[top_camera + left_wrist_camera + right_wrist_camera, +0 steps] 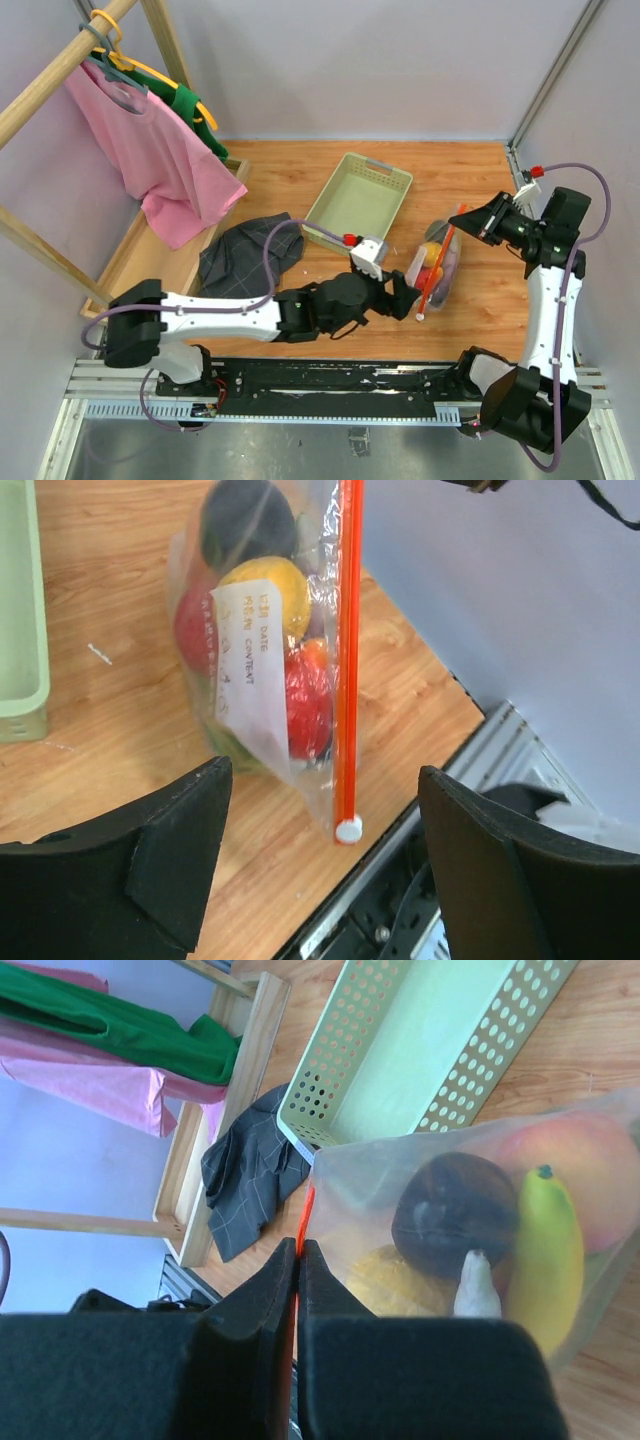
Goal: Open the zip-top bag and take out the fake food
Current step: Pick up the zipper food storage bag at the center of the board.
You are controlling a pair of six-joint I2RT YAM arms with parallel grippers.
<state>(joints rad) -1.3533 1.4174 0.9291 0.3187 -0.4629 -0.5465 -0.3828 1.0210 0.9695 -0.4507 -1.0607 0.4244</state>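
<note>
The zip-top bag is just to the right of the pale green tray, beside its near corner. The fake food is all inside the bag: red and yellow pieces, a dark round one and a banana. The right gripper has its jaws pressed together on the upper end of the orange-red zip strip. The left gripper, nearer than the tray, has its jaws wide apart and holds nothing; the bag's white label faces it.
</note>
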